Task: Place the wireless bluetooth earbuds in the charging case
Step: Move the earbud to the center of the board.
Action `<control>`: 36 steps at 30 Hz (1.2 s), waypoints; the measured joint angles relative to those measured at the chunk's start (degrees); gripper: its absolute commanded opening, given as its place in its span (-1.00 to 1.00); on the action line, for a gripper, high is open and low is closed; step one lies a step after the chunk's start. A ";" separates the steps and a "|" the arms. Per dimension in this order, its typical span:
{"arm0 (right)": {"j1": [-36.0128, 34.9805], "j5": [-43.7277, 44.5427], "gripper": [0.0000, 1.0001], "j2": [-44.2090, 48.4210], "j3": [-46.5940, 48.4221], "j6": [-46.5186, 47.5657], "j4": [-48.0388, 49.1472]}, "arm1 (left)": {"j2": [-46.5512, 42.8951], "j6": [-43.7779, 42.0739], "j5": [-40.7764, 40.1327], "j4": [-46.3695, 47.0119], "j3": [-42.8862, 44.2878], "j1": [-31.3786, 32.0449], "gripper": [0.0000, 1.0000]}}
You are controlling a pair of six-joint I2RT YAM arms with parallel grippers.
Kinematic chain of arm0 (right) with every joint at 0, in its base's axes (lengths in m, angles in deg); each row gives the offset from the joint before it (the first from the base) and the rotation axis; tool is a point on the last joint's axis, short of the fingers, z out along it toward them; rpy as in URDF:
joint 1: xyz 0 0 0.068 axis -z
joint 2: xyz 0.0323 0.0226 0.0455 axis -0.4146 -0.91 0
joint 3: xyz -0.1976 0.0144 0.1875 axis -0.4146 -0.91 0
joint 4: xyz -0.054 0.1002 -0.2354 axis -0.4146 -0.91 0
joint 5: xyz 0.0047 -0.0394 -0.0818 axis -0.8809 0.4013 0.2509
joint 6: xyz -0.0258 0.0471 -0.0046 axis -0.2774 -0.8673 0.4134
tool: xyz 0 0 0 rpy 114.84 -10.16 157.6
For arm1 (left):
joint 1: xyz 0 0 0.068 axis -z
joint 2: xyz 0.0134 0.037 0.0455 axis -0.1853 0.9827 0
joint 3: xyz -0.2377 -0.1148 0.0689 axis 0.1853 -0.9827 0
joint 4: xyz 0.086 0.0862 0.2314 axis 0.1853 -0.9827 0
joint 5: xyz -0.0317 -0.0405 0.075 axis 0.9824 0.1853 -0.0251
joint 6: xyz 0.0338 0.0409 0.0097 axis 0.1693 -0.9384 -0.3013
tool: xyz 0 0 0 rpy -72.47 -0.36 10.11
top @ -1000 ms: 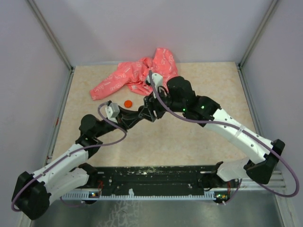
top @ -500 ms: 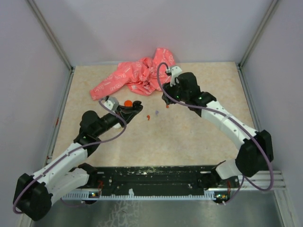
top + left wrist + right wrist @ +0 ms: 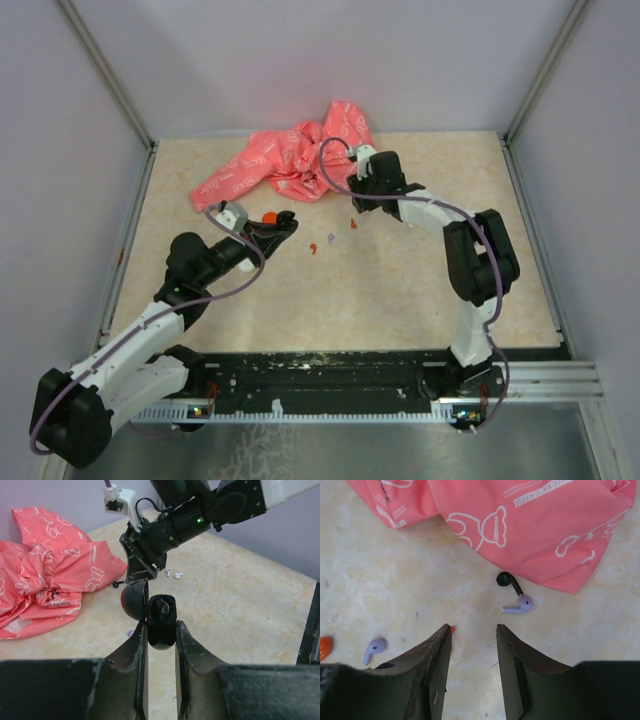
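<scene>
Where the left claw [image 3: 161, 628] presses together, it pinches the open case [image 3: 162, 611], black outside and inside, left of centre in the top view. The right claw [image 3: 472, 630] stands spread and empty over the worktop [image 3: 395, 585]. A red earbud [image 3: 452, 629] peeks out at one finger's tip, and the other earbud [image 3: 323, 647] lies at the lower left edge. A second ago both claws met mid-frame; the right one now is low beside the pink cloth [image 3: 530, 525].
</scene>
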 measured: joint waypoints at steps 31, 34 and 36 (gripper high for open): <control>2.03 1.42 -0.37 -18.86 14.45 3.37 2.03 | 1.07 0.00 1.46 0.02 0.00 -0.98 -0.99; 2.03 1.42 -0.38 -18.86 14.45 2.99 0.63 | 1.07 0.00 1.55 0.04 0.00 -0.98 -0.99; 2.03 1.38 -0.39 -18.86 14.45 2.75 0.04 | 1.07 0.02 1.73 0.04 0.00 -0.98 -0.99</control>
